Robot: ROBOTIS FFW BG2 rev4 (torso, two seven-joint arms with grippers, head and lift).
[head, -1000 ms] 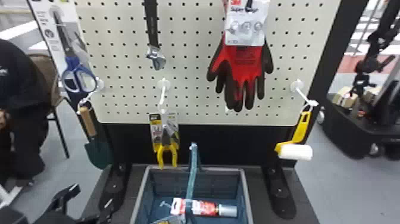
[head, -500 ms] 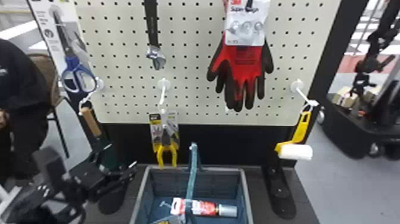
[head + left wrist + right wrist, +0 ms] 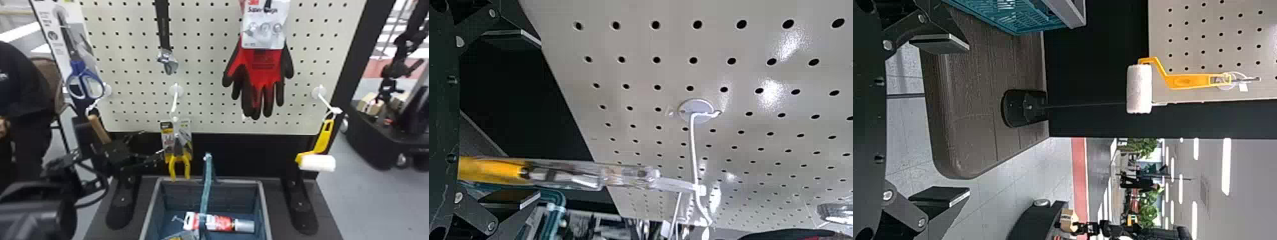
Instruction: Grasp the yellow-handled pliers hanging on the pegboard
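The yellow-handled pliers [image 3: 179, 161] hang in their clear card pack from a white hook [image 3: 175, 91] at the lower middle of the pegboard [image 3: 207, 105]. My left arm comes in from the lower left, and my left gripper [image 3: 153, 150] is open just left of the pliers at their height. In the left wrist view a yellow handle [image 3: 489, 170] lies between the spread fingers [image 3: 504, 36], closer to one of them, and nothing is pinched. My right gripper [image 3: 953, 117] hangs open and empty off to the right, facing the paint roller.
A grey-blue basket [image 3: 262, 201] holding a tube [image 3: 220, 223] stands right below the pliers. A wooden-handled trowel [image 3: 97, 127] hangs just behind my left arm. Scissors [image 3: 84, 81], a wrench [image 3: 166, 57], red gloves [image 3: 258, 76] and a yellow paint roller [image 3: 317, 161] hang around.
My left arm has risen from the bottom left corner and moved right, bringing its open gripper up beside the pliers. The pliers still hang on the hook.
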